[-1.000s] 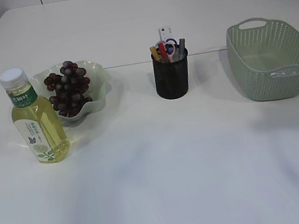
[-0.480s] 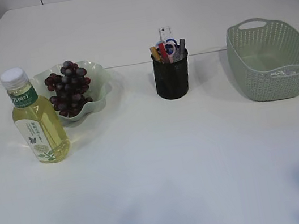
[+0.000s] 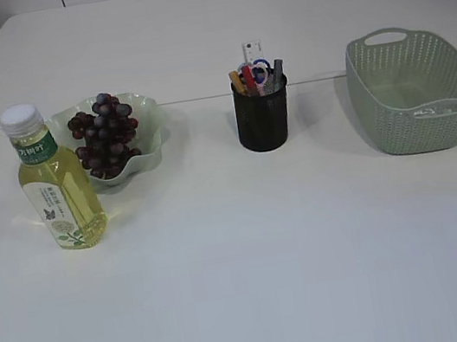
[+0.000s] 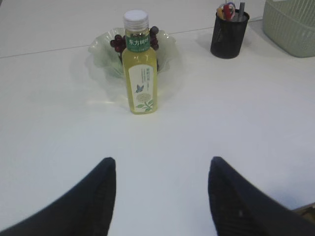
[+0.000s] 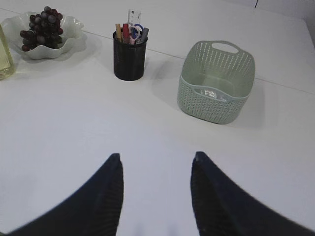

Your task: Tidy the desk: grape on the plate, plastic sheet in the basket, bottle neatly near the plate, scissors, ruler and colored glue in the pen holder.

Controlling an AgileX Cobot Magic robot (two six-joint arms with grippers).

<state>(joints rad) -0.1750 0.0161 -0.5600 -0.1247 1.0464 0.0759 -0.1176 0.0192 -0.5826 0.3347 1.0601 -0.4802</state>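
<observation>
A: Since 1 second ago, the blurred shadows across the near table have cleared out of the exterior view; nothing on the table shifted.

B: Claws?

A: Left gripper [image 4: 161, 189] stands wide and empty, pulled back on the near side of the plate [image 3: 149, 153]. Right gripper [image 5: 156, 189] is spread too, a bit narrower, nothing in it, also well back.

B: Task items?

A: Grape [image 3: 104, 132] sits on the plate. Bottle [image 3: 53, 181] stands upright just beside the plate, on its near-left. Pen holder [image 3: 262, 115] is to the plate's right with scissors [image 3: 259, 66], ruler [image 3: 252, 50] and glue sticks [image 3: 241, 79] poking out. Basket [image 3: 416, 89] is further right of the plate; a clear plastic sheet [image 5: 211, 93] seems to lie inside, hard to see.

B: So it looks done. Risks?

A: If you reach in again, you could clip the bottle, tall and narrow, and tip it onto the plate. Bump the pen holder and the ruler spills. I'd keep both arms back.
</observation>
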